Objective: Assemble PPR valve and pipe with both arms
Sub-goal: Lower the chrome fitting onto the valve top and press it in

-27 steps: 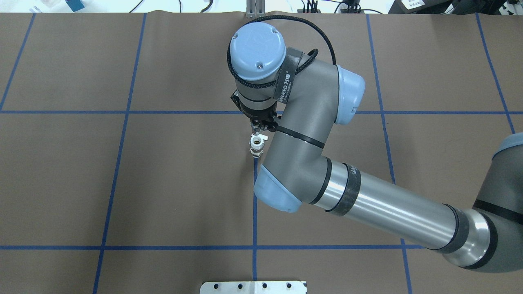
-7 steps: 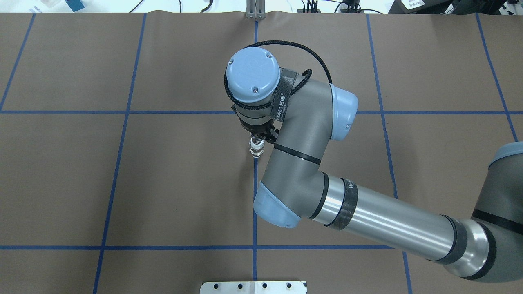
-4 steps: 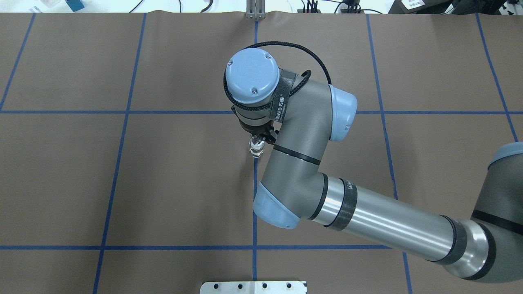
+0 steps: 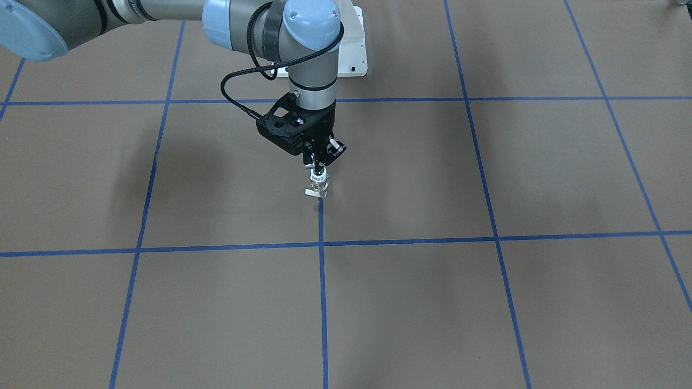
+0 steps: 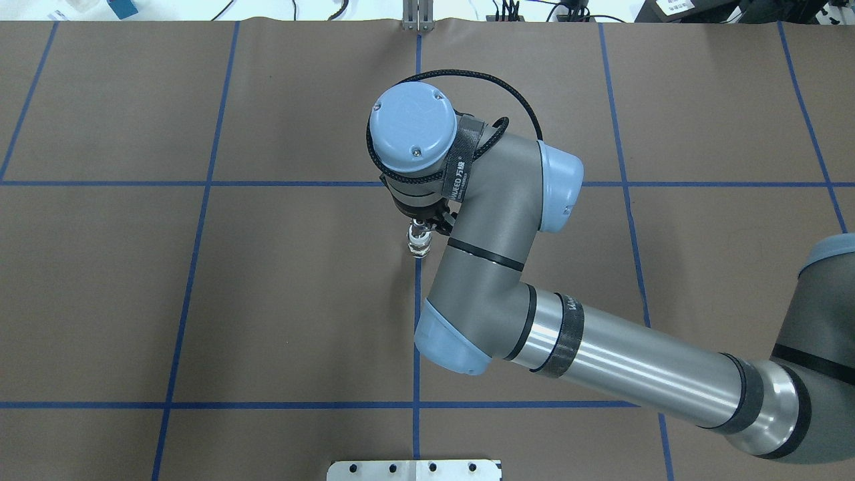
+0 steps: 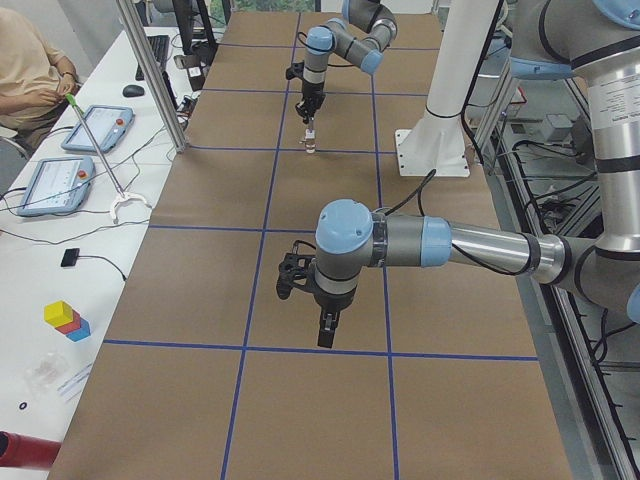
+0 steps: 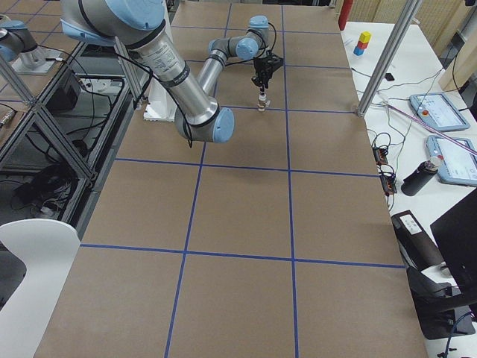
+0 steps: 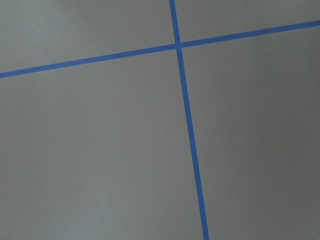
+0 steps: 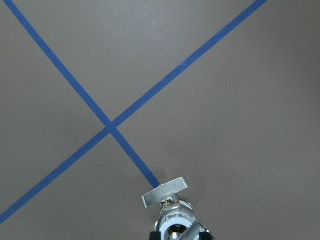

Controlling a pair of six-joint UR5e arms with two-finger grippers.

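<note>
The PPR valve [image 4: 319,189] stands upright on the brown table at the end of a blue tape line, its flat tab [image 9: 165,192] pointing sideways. My right gripper [image 4: 318,172] points straight down right above it and is shut on the small shiny pipe [image 4: 317,176]. The pipe's lower end [image 9: 186,231] sits at the valve's white ring [image 9: 172,220]. From overhead the wrist hides most of this; only the valve's body [image 5: 419,248] shows. My left gripper [image 6: 327,335] hangs over bare table far from the valve; I cannot tell if it is open or shut.
The white bolted pedestal [image 4: 354,48] stands behind the right wrist. Blue tape lines [image 8: 187,115] divide the brown table. A person [image 6: 30,70] sits at a side desk with tablets [image 6: 55,180] and coloured blocks [image 6: 65,318].
Since 3.7 s ago my right wrist has come down and toward the valve, and the valve's open white ring is now covered. Over the last second it has barely shifted.
</note>
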